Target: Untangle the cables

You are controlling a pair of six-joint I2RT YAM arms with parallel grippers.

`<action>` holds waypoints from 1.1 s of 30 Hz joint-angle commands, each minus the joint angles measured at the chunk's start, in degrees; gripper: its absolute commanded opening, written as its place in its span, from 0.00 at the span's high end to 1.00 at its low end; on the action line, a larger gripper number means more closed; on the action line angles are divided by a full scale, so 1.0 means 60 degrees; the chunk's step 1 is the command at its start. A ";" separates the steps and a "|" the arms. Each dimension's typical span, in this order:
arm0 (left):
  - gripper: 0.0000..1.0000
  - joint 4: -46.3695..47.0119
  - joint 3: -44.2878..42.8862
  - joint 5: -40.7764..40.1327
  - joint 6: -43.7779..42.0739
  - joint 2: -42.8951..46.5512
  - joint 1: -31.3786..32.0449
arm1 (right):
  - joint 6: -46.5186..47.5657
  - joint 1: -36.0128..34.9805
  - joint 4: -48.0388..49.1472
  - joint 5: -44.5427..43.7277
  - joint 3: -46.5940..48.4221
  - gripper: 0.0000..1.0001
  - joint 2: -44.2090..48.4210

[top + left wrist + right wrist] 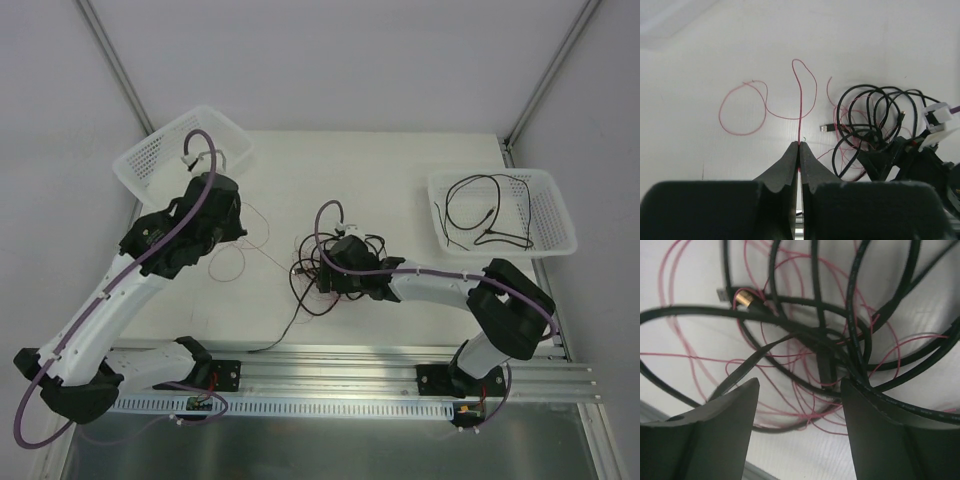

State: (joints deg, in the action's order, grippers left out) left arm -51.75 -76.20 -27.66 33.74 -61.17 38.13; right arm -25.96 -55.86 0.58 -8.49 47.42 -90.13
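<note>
Left gripper (799, 145): fully closed, pinching the red cable (800, 107) right at the fingertips. My read on why: wire this thin needs a tip pinch, and holding it clear of the pile gives me a run I can draw out. From the pinch it goes straight to 12 o'clock in the left wrist view, long axis in line with the fingers. It then hooks over and sags into a round loop at 10 o'clock, flat on the table (700, 75).

Right gripper (799, 390): jaws apart, nothing clamped that I can see. It hangs low over the pile with strands between the two fingers, probably to pin or pick a black one while the left pulls. One black strand lies against the finger at 3 o'clock; contact or just overlap, can't tell.

Black cables (871, 116): overlapping coils mid-table, at 2 o'clock from the left pinch, with red threaded through. Coiled, so no single axis. USB plug (828, 128) points to 9 o'clock. Gold-tipped connector (744, 298) sits at 11 o'clock in the right wrist view, with red wire looped at it.

Far side: left basket (145, 160) at 10 o'clock, right basket (556, 212) at 2 o'clock. The right one holds a loose black cable (490, 236), well apart from the pile. Looks like freed cables go there.
</note>
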 commanded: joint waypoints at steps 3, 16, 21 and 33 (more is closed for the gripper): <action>1.00 -0.1276 -0.2267 -0.0531 -0.1535 -0.0089 -0.0129 | -0.1283 0.0870 -0.0053 -0.0153 -0.0636 0.36 -0.0155; 1.00 -0.1439 -0.8097 -0.3430 -0.3834 -0.1375 -0.0246 | -0.1988 0.2658 -0.0608 -0.0108 -0.2029 0.39 0.1031; 1.00 -0.0898 -0.8964 -0.4471 -0.4830 -0.1861 -0.0363 | -0.1710 0.2805 -0.1135 -0.0385 -0.2117 0.37 0.1778; 1.00 -0.0180 -0.7796 -0.3154 -0.4775 -0.1818 -0.0745 | 0.0631 0.2206 -0.2278 -0.0972 -0.1533 0.34 0.3960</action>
State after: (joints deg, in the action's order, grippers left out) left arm -54.39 -126.69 -51.77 3.84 -73.69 34.02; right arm -29.78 -39.90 -10.68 -12.64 34.89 -70.30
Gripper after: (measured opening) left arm 0.007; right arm 0.651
